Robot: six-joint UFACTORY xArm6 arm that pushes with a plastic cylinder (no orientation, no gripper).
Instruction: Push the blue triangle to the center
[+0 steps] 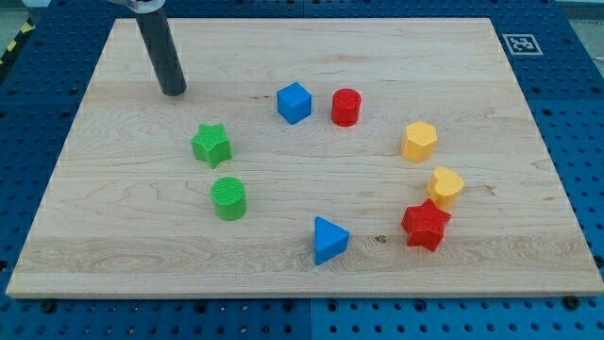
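Note:
The blue triangle (329,239) lies on the wooden board (132,246), low and slightly right of the middle. My tip (173,92) stands at the board's upper left, far from the triangle, up and to its left. The nearest block to the tip is the green star (211,144), below and right of it, apart from it.
A green cylinder (228,198) sits below the green star. A blue cube (294,102) and a red cylinder (346,107) sit at upper middle. A yellow hexagon (419,142), a yellow heart (445,185) and a red star (426,224) stand at the right.

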